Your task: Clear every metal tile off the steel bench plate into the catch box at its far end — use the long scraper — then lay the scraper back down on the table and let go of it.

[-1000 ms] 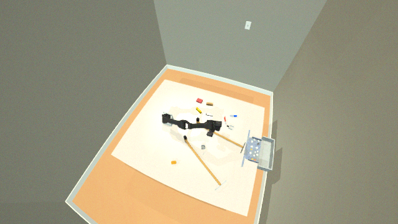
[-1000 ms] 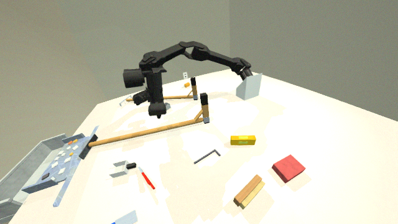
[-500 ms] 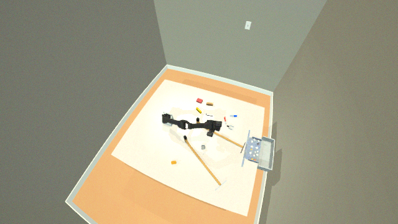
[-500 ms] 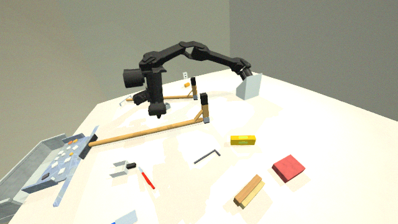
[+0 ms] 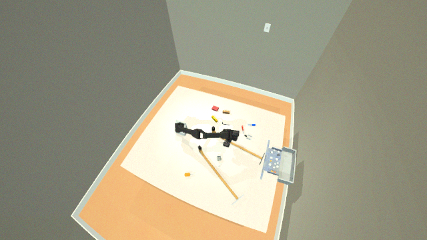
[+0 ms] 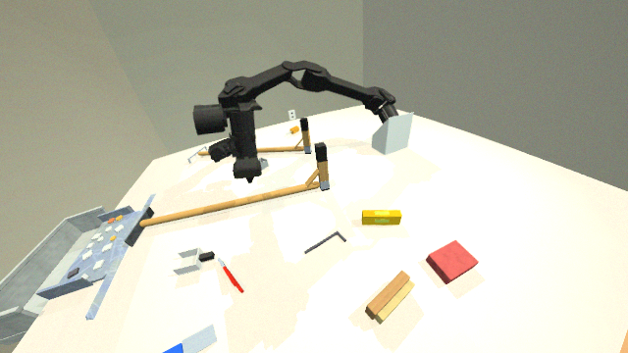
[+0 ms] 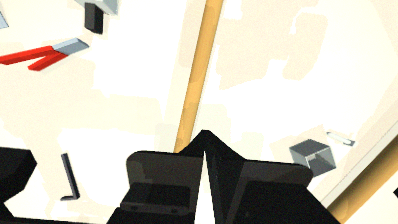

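The black arm rises from its base near the far corner of the table [image 6: 515,196], arches over at the elbow and drops its wrist straight down, so the gripper [image 6: 249,177] points at the tabletop above the long scraper [image 6: 231,204]. Its jaws are pressed fully together with nothing between them; the wrist view shows the two fingers meeting in a point over the wooden handle. The scraper lies flat on the table, its dark blade touching the near edge of the steel bench plate [image 6: 105,255], its upright grip post at the other end. Small tiles [image 6: 98,264] sit scattered on the plate, beside the catch box [image 6: 29,260].
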`<state>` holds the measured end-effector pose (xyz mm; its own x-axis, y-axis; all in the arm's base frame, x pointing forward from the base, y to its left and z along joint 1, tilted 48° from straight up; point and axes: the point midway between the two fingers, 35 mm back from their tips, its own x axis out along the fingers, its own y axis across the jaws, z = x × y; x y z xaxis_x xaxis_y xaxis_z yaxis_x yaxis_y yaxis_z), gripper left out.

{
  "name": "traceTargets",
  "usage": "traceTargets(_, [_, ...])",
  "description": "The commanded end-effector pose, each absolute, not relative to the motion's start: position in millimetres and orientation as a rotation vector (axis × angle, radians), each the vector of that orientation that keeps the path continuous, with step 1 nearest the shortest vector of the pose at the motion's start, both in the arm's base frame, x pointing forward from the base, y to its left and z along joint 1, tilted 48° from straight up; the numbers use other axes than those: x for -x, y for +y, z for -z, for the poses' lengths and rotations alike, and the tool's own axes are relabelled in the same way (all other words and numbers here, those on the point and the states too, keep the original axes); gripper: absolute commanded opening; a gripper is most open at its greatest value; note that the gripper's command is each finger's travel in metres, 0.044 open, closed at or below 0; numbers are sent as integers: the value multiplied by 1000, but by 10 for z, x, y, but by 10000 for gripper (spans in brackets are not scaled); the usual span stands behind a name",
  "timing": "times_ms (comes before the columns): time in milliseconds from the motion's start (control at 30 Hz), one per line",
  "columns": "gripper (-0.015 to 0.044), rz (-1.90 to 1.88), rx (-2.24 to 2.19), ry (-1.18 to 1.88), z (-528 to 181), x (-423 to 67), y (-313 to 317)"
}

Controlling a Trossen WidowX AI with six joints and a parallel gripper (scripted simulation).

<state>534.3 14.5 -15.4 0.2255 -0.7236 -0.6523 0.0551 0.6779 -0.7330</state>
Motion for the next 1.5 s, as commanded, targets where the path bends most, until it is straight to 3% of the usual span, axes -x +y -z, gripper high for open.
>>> traceTargets(0, [0, 593, 657, 1238, 154, -5343, 146])
traceTargets(1167, [0, 594, 657, 1239, 154, -5343, 141])
traceTargets(1467, [236, 566, 694, 1170, 52, -5354, 386])
